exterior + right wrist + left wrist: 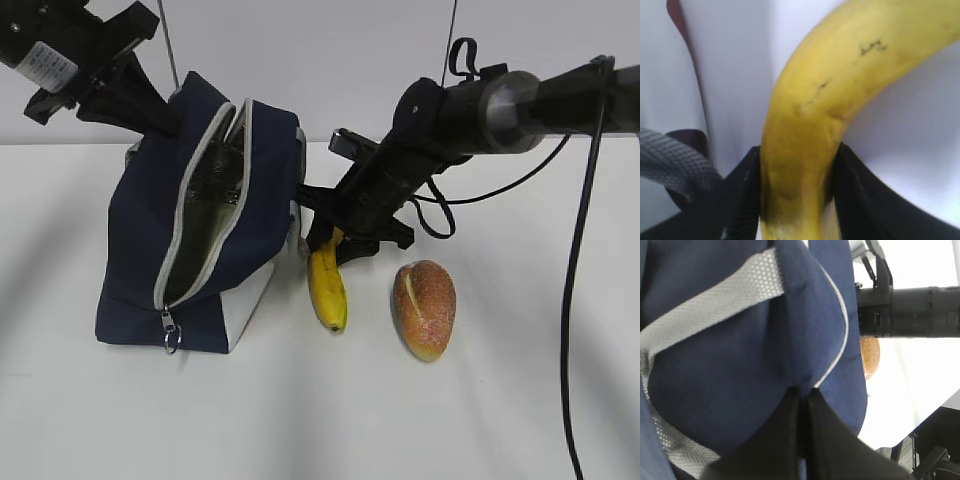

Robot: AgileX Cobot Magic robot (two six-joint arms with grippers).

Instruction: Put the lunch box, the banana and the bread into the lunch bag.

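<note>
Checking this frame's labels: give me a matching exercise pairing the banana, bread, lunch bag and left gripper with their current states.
Things:
1. banana
2. bread
3. lunch bag
4. left gripper

States:
A. unzipped, mouth gaping
B. lying free on the table
C. pinched between the right gripper's fingers
D. closed on navy fabric

Pairs: 1-C, 2-B, 3-A, 4-D
</note>
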